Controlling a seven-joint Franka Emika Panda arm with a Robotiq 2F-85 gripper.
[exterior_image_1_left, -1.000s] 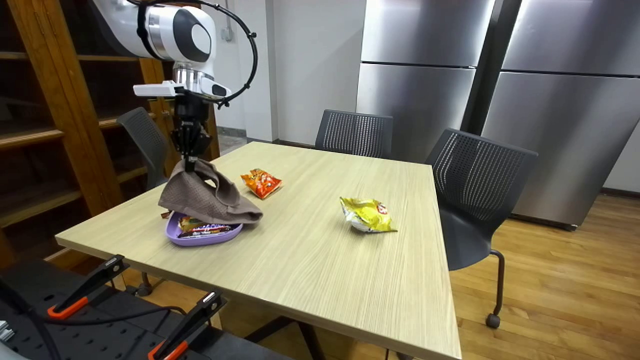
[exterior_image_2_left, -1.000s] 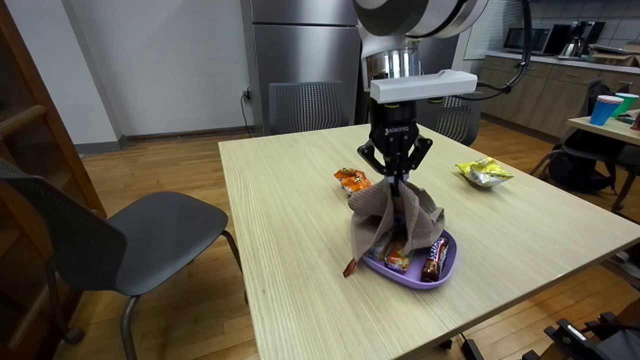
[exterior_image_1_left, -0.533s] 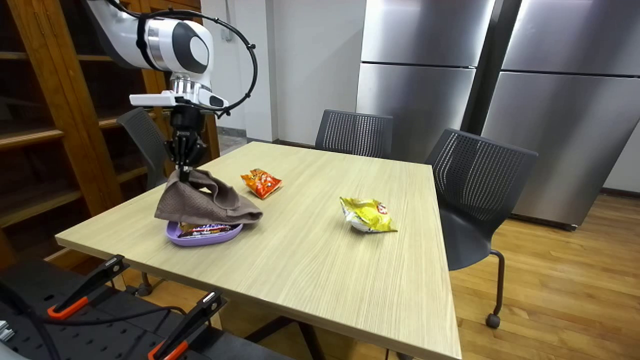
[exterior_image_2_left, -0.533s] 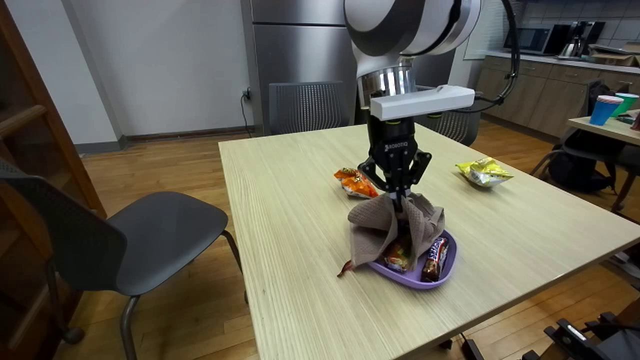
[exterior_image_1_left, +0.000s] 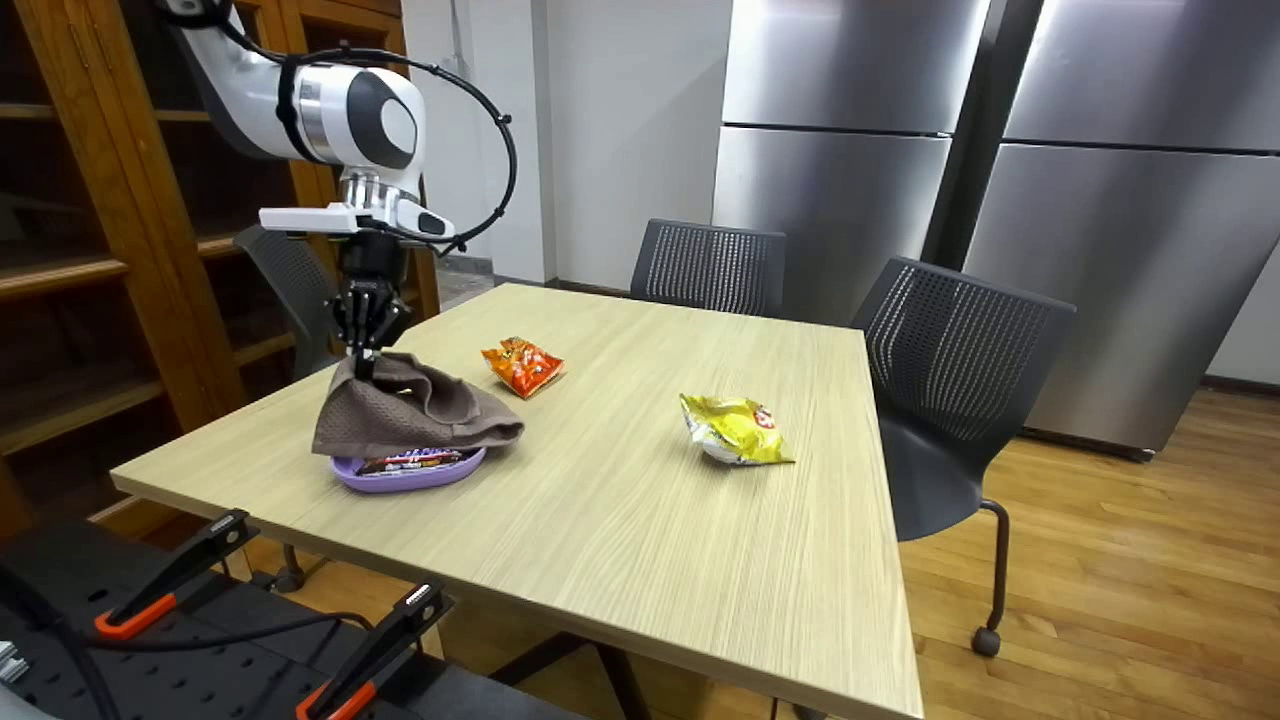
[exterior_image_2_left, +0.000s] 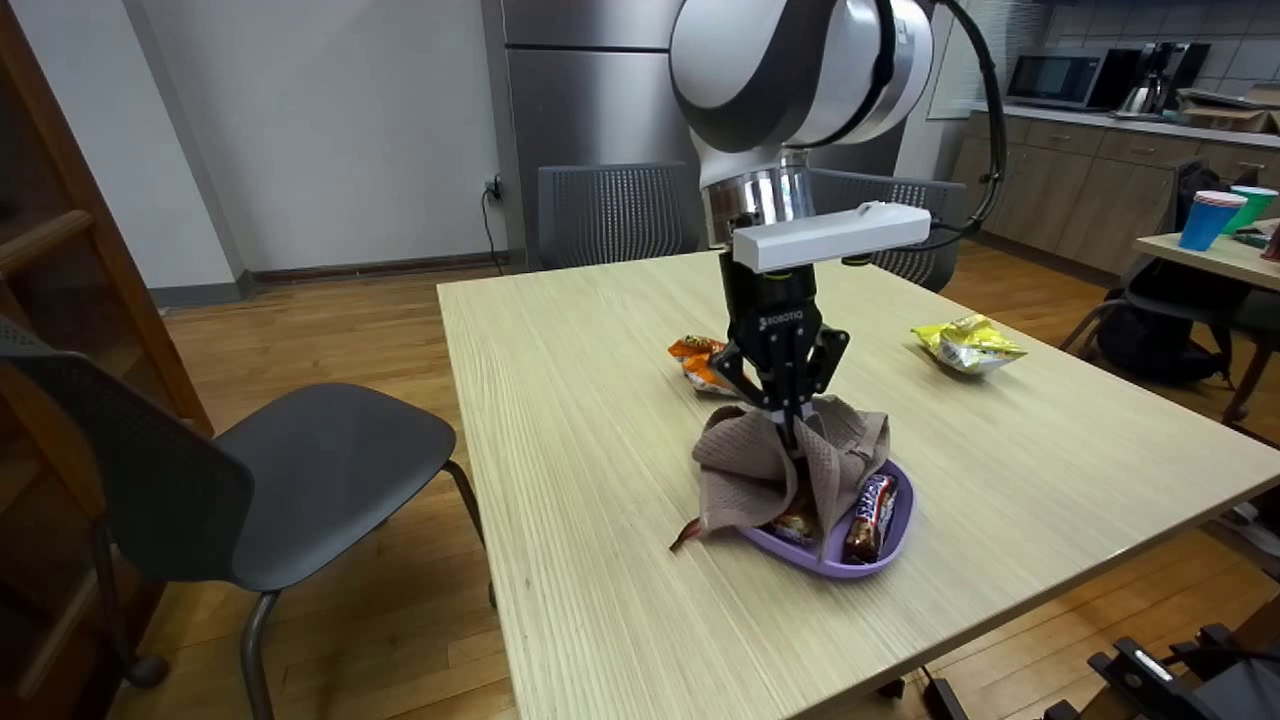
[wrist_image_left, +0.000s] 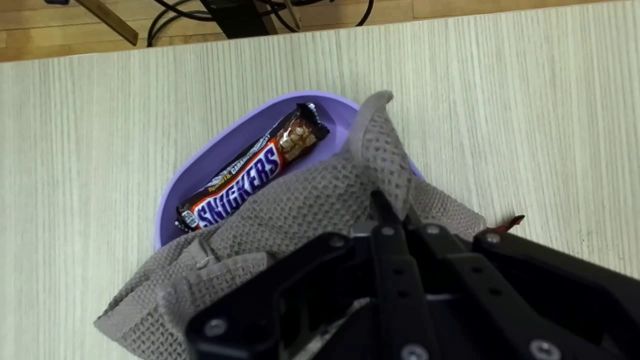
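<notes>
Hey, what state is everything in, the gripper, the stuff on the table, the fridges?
Gripper: shut on the towel
Towel: rumpled, partly over the purple tray
Purple tray: upright, partly covered
Snickers bar: wrapped, mostly uncovered
Second snack: in the tray, partly covered
Red tip: poking from under the towel
Orange bag: crinkled, whether sealed unclear
Yellow bag: crinkled, whether sealed unclear
Fridge doors: closed

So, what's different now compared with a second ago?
The black gripper, shut on the brown waffle-textured cloth, has moved down, and the lowered cloth hides more of the shallow purple tray. Nothing was newly grabbed or let go. The tray, its dark-wrapped Snickers bar, the orange foil bag and the yellow foil bag stayed put.
</notes>
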